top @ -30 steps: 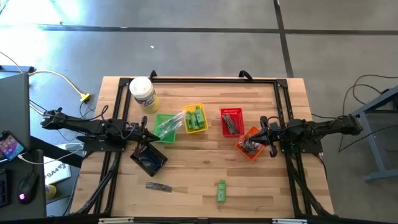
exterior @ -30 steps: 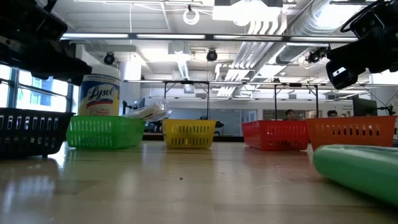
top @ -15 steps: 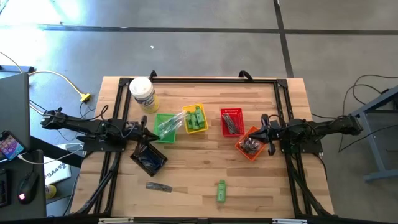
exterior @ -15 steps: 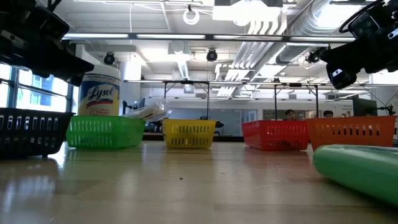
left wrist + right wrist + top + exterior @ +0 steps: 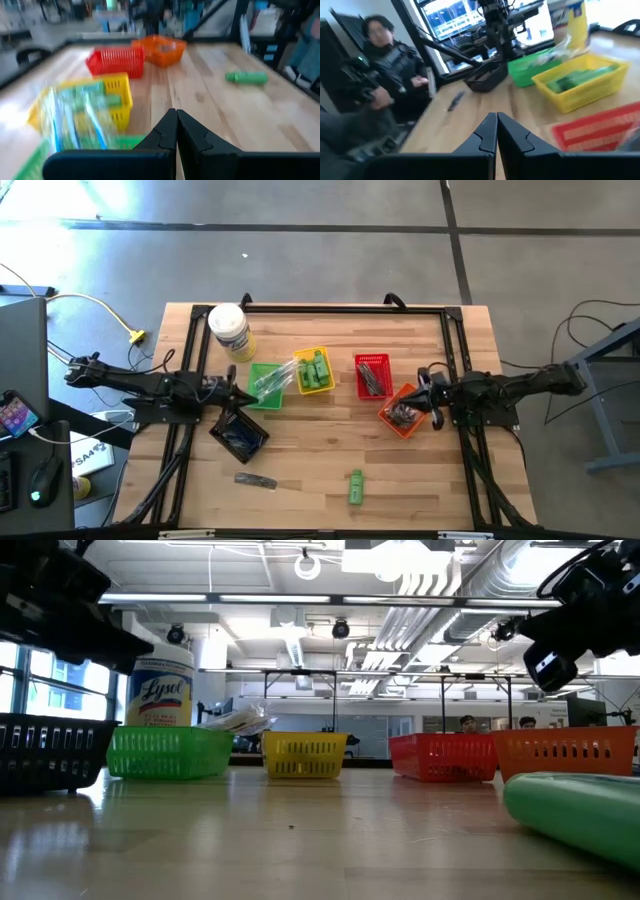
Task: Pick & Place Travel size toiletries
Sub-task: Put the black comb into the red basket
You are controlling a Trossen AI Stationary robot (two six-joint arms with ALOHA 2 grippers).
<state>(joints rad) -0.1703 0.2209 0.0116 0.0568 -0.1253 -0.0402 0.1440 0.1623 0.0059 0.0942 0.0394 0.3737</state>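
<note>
A bright green tube [image 5: 355,487] lies flat on the table near its near edge, close and large in the low view [image 5: 585,812]. A dark wrapped stick [image 5: 254,479] lies to its left. Green bottles fill the yellow basket [image 5: 314,370]. Clear-wrapped sticks lean out of the green basket [image 5: 265,385]. Black razors sit in the red basket [image 5: 372,375] and dark round pieces in the orange basket [image 5: 402,411]. My left gripper [image 5: 240,392] hovers shut by the green basket, its fingers together in its wrist view [image 5: 176,115]. My right gripper [image 5: 426,395] hovers shut over the orange basket's right side [image 5: 496,119].
A black basket [image 5: 238,433] sits below my left gripper. The large white jar with a yellow label [image 5: 229,331] stands at the far left corner. A black frame [image 5: 340,308] runs around the table's far and side edges. A person [image 5: 385,60] sits beyond the table's left side.
My right gripper has turned slightly above the orange basket. Nothing on the table has moved.
</note>
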